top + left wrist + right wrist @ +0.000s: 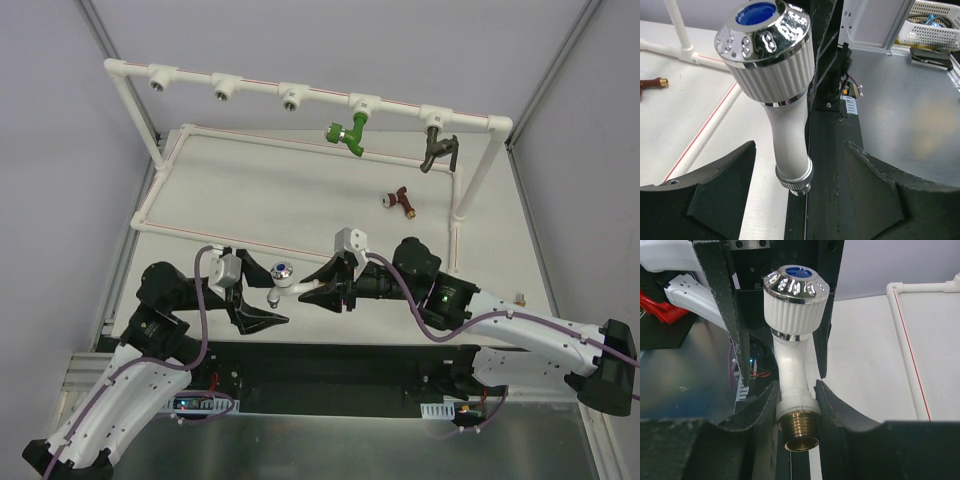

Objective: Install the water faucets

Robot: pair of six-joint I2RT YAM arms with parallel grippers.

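A white faucet (283, 279) with a chrome, blue-capped handle hangs between my two grippers above the table's near edge. My right gripper (797, 405) is shut on its white collar just above the brass thread (801, 430). My left gripper (797, 185) is open, with its fingers (715, 190) wide on both sides of the spout tip (795, 175) and not touching it. A green faucet (350, 130) and a dark grey faucet (438, 148) sit in the two right tees of the white pipe frame (190, 76). A dark red faucet (400, 200) lies on the table. No orange faucet is in view.
Three tee sockets on the frame's top bar, at the left (160, 80), (222, 92), (290, 98), hold nothing. The frame's lower pipes (150, 195) border the work area. Metal corner posts (120, 60) stand at the back. A white basket (935, 22) sits off the table.
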